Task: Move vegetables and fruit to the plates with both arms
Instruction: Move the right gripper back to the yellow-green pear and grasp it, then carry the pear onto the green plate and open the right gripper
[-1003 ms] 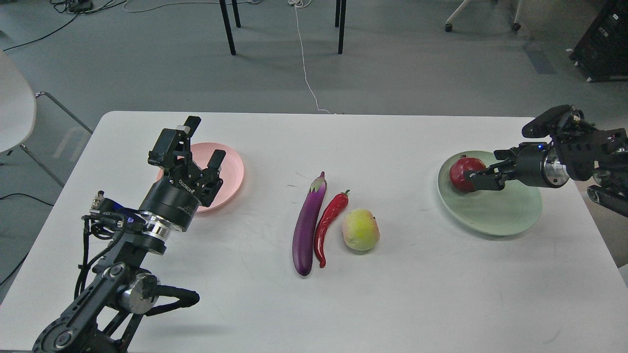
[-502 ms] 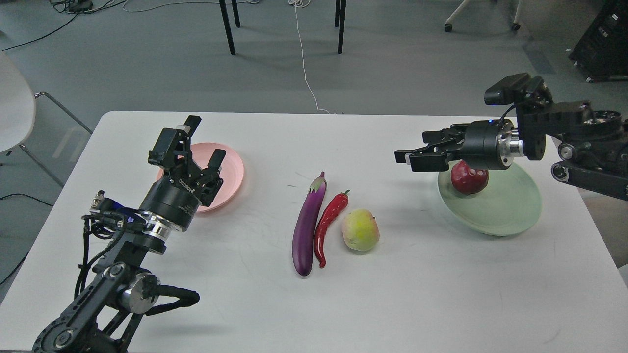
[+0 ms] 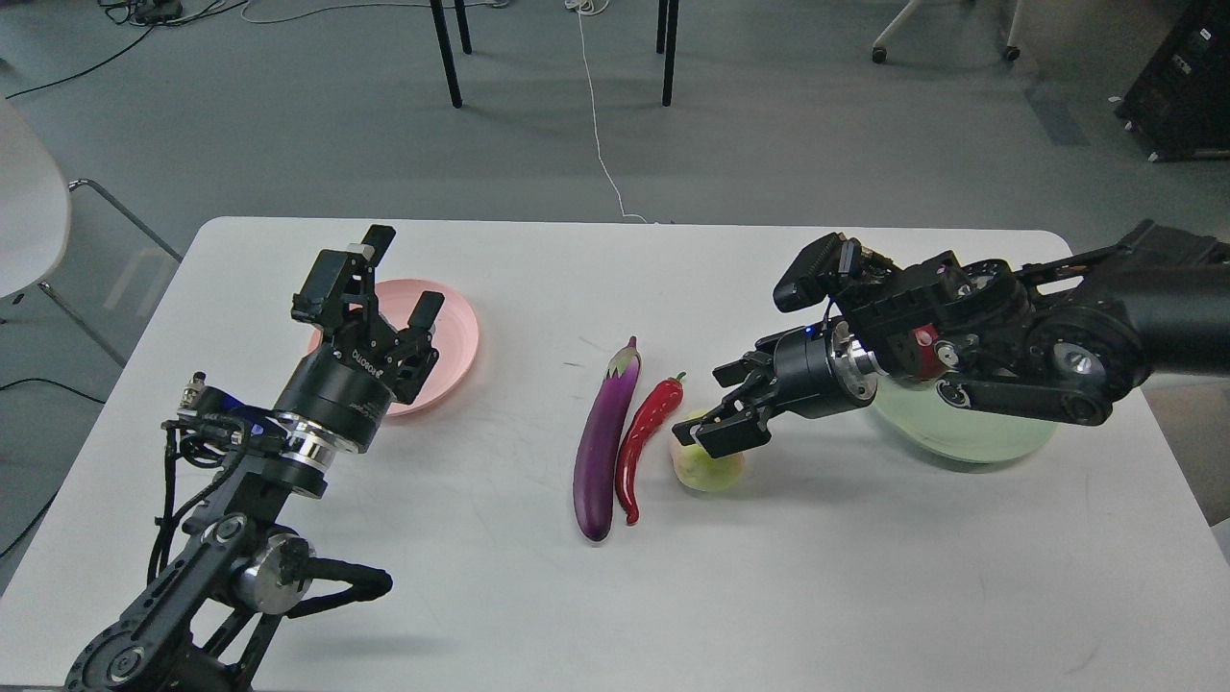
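Our right gripper [image 3: 716, 423] hangs spread over the yellow-green fruit [image 3: 709, 468], beside the chili pepper [image 3: 646, 444] and eggplant [image 3: 603, 447]; our left gripper [image 3: 399, 288] gapes empty above the pink plate [image 3: 452, 332].

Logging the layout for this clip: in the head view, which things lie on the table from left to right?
Pink plate → eggplant → chili pepper → yellow-green fruit → green plate. The pomegranate is mostly hidden behind the right arm, so I leave it out.

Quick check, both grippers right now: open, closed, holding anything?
Left gripper: open, empty, in front of the pink plate.
Right gripper: open, empty, over the yellow-green fruit.
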